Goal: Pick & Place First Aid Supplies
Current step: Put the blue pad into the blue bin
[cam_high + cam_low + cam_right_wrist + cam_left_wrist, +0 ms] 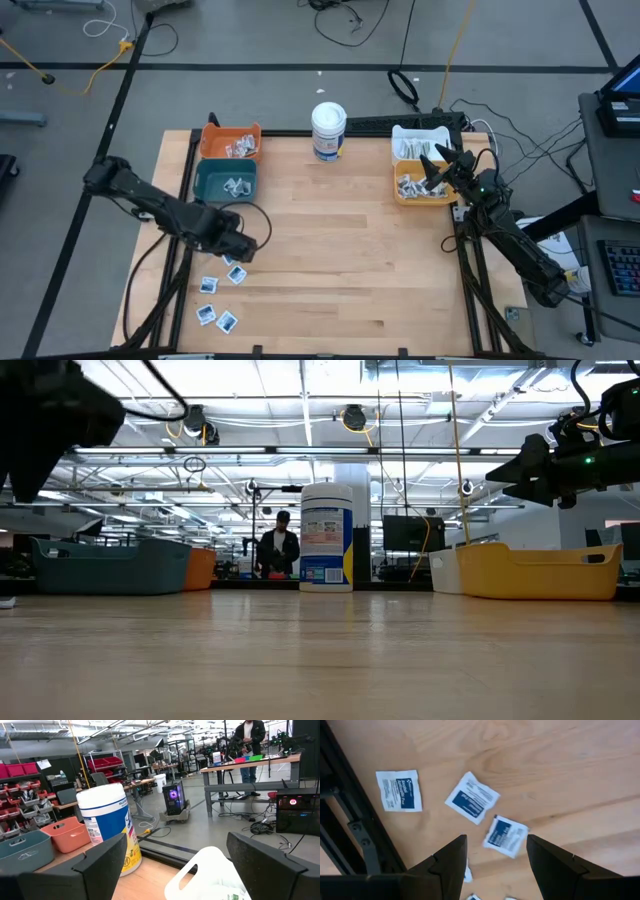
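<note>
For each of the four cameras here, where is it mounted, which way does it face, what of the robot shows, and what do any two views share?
High: overhead, down at a slant; both arms, left gripper over sachets, right gripper above yellow bin.
Low: table height, level into the room; right gripper hangs above the yellow bin.
Left wrist: down past open fingers onto sachets.
Right wrist: across the table past open fingers.
Shared: white tub in high, low and right wrist.

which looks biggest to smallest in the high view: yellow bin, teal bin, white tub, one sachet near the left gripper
1. Yellow bin and teal bin: footprints look much alike, so no ranking between them.
2. White tub: seen from above, its round top and side both count.
3. Sachet: clearly smallest.
</note>
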Tool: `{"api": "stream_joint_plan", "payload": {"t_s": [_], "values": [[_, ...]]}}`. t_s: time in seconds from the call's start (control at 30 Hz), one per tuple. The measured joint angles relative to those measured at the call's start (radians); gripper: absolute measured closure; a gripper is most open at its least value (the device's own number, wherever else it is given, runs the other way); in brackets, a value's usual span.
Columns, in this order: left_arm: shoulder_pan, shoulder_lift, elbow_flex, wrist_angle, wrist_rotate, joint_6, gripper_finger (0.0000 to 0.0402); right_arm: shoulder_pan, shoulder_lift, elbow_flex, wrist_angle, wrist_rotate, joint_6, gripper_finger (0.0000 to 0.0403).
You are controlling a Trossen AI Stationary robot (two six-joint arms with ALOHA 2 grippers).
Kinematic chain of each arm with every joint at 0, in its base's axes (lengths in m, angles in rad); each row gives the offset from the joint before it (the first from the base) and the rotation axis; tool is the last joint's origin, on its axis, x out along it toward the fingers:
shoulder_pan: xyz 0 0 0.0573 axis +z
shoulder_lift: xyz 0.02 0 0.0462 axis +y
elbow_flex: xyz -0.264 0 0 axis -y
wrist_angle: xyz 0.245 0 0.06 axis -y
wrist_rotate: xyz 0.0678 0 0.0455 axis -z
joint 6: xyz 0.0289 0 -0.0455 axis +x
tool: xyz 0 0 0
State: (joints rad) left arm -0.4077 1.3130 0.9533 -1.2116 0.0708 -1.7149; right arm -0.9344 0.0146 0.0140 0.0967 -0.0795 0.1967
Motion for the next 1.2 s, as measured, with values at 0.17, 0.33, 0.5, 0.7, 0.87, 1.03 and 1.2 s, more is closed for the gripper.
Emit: {"api": "stream_joint_plan", "payload": {"t_s": [0.17,0.33,0.5,0.7,0.87,1.03,1.2], "values": [[-0.001,0.010,-0.089,0.066,0.006,0.002,0.0192,0.000,0.000,0.000,0.000,0.000,0.000,0.0066],[0.001,0.009,-0.188,0.147,0.007,0.003,0.0192,0.000,0.000,0.000,0.000,0.000,0.000,0.0066],[0.009,0.009,-0.283,0.267,0.006,0.008,0.0192,0.000,0.000,0.000,0.000,0.000,0.000,0.0066],[0.010,0.009,-0.357,0.363,-0.007,0.006,0.0192,0.000,0.000,0.000,0.000,0.000,0.000,0.0066],[0.009,0.006,-0.395,0.409,-0.019,0.013,0.0192,0.000,0.000,0.000,0.000,0.000,0.000,0.0066],[0.009,0.018,-0.414,0.447,-0.020,0.032,0.0198,0.000,0.000,0.000,0.000,0.000,0.000,0.0066],[0.009,0.018,-0.415,0.450,-0.019,0.055,0.0254,0.000,0.000,0.000,0.000,0.000,0.000,0.0066]]}}
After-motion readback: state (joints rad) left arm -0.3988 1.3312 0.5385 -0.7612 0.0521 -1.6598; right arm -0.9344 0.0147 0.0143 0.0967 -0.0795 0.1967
